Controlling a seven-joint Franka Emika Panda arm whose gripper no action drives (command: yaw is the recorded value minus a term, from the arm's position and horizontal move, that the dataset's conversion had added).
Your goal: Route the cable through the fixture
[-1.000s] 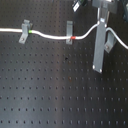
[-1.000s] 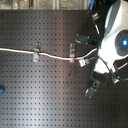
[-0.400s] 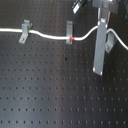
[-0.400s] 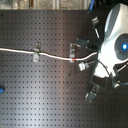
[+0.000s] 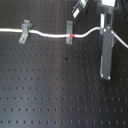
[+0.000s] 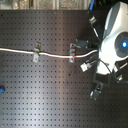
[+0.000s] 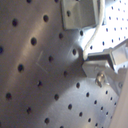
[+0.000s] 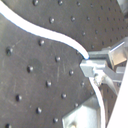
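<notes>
In the first exterior view my pincer hangs just above the perforated tabletop, and the cable runs away from it across the foot of one clip and through another, one fixture nearer me beside the red band, a farther fixture beside the green band; whether my pads grip the cord here I cannot tell. I count one cable, three clips, one red band, one green. In the second exterior view the same cable passes two clips toward my pincer, and a small blue object lies well apart from me. In the first wrist view the cable reaches my nearly closed fingertips and seems pinched there. In the second wrist view the cable curves into the same grip. My worry: pulling sideways with slack this short could leave the cord outside the nearer clip, or let it slip from my pads.
</notes>
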